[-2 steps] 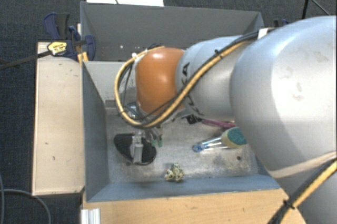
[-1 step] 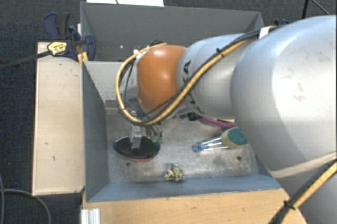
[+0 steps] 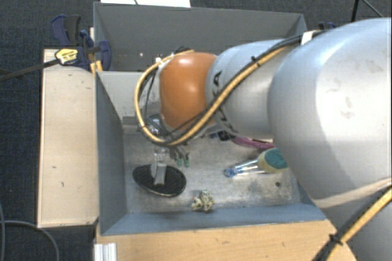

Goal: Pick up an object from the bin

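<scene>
Looking at the hand (image 3: 160, 175), down low over a black disc (image 3: 176, 184) on the floor of the bin (image 3: 110, 149), at the left end and close to the near wall. Cannot tell how far open the hand is, nor whether it has hold of anything; too much is tucked under the orange cover (image 3: 184, 94). Cannot tell either whether touching the disc or just above it.

Judging the step in hand as the final descent to grasp. To do it well:

- Aim for the rim rather than the middle, since so flat a thing probably offers little to pinch from straight above.
- Come down plumb, close across the edge, and lift level so as not to let it slide out.
- Keep off the left wall.
- Leave the crumpled scrap (image 3: 203, 200), near on the right, alone.
- Ignore the bluish stick (image 3: 245, 168), well apart.

As for heading: lying flat, broad face up, round, so no long axis and no pointing end. Any angle round the rim should serve alike, save the side crowded by the wall.
</scene>
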`<state>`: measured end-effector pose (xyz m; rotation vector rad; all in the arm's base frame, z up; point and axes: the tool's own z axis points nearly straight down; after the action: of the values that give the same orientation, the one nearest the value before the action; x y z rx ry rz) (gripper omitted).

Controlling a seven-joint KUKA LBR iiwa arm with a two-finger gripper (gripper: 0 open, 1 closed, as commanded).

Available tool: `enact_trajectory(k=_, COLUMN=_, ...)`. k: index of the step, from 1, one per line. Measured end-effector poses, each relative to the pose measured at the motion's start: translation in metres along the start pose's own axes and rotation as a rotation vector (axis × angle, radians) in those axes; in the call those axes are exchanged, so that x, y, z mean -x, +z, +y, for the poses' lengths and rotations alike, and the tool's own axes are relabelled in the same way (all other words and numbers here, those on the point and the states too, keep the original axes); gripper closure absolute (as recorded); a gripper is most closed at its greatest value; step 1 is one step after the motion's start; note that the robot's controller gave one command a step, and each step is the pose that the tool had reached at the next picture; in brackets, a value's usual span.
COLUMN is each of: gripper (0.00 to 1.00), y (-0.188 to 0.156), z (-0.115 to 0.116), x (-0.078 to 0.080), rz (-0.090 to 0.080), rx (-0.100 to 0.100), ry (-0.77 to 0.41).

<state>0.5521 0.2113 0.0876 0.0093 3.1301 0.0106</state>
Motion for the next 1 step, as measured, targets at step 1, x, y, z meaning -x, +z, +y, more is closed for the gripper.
enact_trajectory(k=1, gripper=0.00, y=0.0124, z=-0.0113, x=-0.0537, rz=-0.001, rx=0.002, ry=0.005)
